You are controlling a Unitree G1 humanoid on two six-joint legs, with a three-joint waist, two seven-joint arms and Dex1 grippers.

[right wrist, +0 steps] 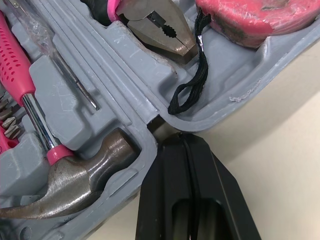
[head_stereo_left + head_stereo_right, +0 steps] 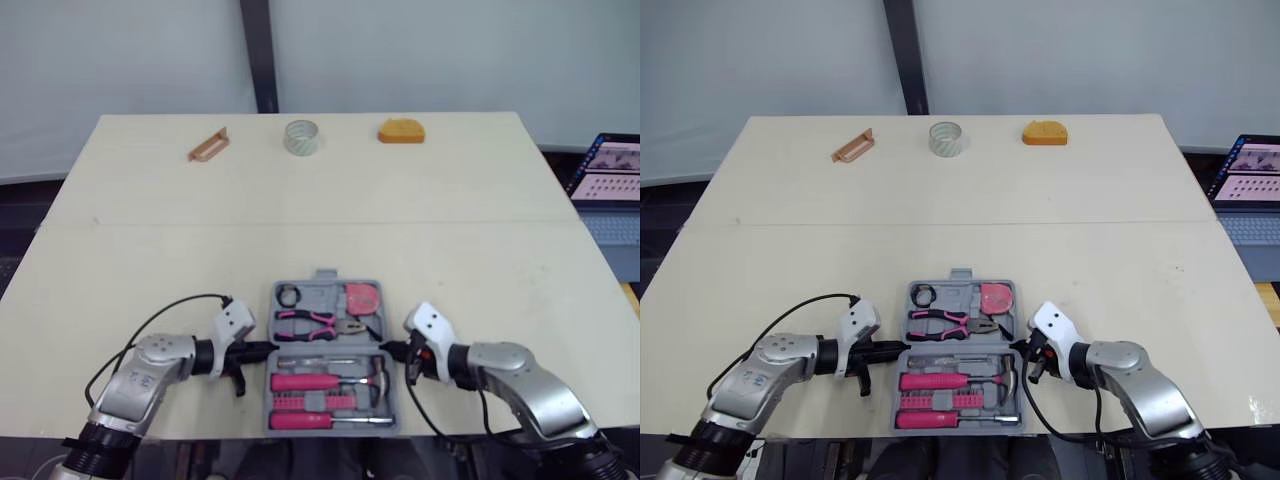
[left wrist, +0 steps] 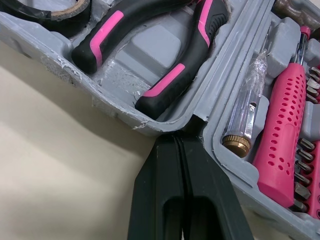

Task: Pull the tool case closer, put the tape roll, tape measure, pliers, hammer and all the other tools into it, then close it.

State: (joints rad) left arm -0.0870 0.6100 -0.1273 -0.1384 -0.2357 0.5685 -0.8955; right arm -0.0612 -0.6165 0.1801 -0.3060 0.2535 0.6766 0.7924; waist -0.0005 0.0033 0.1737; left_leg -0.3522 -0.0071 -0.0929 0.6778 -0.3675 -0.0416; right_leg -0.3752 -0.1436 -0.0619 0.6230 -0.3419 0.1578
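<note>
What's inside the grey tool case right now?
The open grey plastic tool case holds a black tape roll, pink-and-black pliers, a pink tape measure, a pink-handled hammer and a pink screwdriver. The moulded slots beneath them are covered.

Both arms reach inward; left end effector point(image 2: 267, 350) and right end effector point(image 2: 389, 350) apparently pinched closed.

Left gripper point(image 3: 181, 141) with black fingers pressed together, tips at the hinge notch of the open grey tool case point(image 3: 65, 57), black-and-pink pliers point(image 3: 200, 45) and black tape roll point(image 3: 45, 12) in one half, pink screwdriver point(image 3: 282, 135), clear tester point(image 3: 247, 107) and bits point(image 3: 302, 165) in the other, beige table point(image 3: 60, 165) alongside
</note>
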